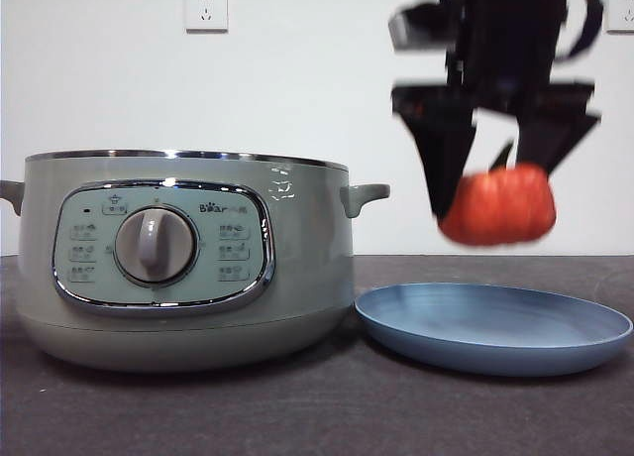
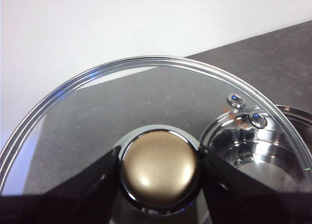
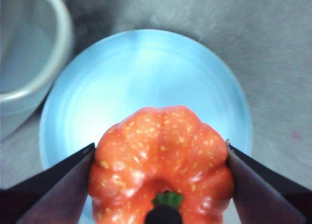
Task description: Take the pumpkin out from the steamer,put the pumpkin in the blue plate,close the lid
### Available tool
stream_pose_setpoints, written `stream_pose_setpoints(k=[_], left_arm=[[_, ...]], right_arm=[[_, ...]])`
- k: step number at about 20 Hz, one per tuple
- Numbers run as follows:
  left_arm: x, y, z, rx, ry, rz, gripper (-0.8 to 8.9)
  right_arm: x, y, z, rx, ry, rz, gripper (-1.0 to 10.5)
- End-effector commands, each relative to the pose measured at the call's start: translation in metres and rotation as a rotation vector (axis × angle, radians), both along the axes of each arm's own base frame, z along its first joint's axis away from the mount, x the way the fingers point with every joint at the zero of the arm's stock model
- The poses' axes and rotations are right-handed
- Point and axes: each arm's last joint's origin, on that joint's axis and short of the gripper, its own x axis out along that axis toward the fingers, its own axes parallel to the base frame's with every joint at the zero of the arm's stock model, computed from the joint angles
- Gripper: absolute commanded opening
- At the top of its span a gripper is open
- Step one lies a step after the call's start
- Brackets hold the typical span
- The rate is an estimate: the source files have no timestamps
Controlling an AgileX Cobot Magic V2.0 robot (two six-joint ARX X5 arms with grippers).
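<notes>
Holding the pumpkin clamped between its two jaws, my right gripper hangs in the air directly above the blue plate, stem upward; the right wrist view shows plate surface beyond the fruit and to its left and right, so I judge a straight descent suffices. The steamer stands open just beside the plate's rim, leaving free room on the plate's far side. My left gripper grips the knob of the glass lid, held off beside the pot, which makes it the nearer arm for closing.
</notes>
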Motion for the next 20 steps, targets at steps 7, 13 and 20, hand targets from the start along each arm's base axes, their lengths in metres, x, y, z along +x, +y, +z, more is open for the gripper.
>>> stream_pose_setpoints(k=[7,13,20], left_arm=[[0.003,-0.002,0.006,-0.025,-0.045,0.0,-0.09],[0.013,-0.008,0.004,-0.016,-0.016,-0.018,-0.09],[0.018,-0.011,0.002,-0.011,0.007,-0.038,-0.09]], right_arm=[[0.011,-0.015,-0.038,0.086,0.04,0.0,0.1],[0.023,-0.021,-0.061,0.102,0.134,-0.01,0.1],[0.027,-0.019,-0.076,0.081,0.179,-0.05,5.8]])
